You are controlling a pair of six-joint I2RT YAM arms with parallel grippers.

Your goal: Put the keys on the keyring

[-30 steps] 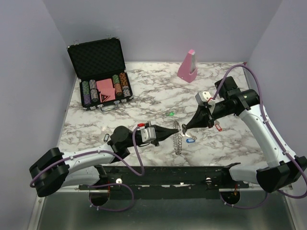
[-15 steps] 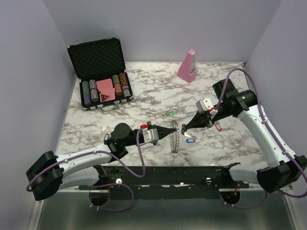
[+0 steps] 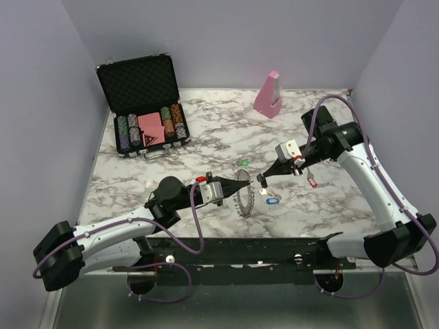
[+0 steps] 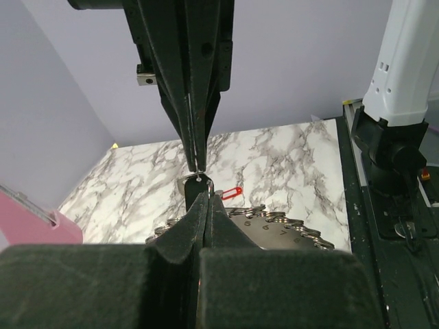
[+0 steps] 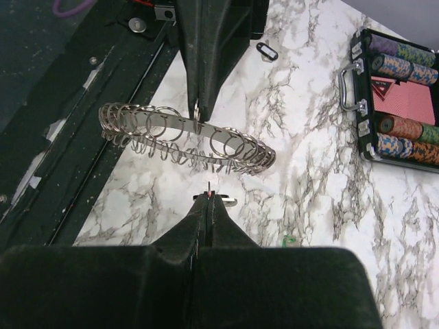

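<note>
From above, we are seeing the left tool pinching the rim of the keyring. The ring is tilting on edge over the front middle of the marble counter. The right tool, fingers pressed together, is pointing at the ring from just beside it. A blue-tagged key is lying just right of the ring, and a red-tagged key farther right.

Through the left wrist camera, we are looking along the closed fingers, with the right tool's tip coming down just ahead of them.

Through the right wrist camera, a thin sliver is sticking out of the right tool's tip, too small to name. A black-tagged key is lying beyond the ring.
</note>
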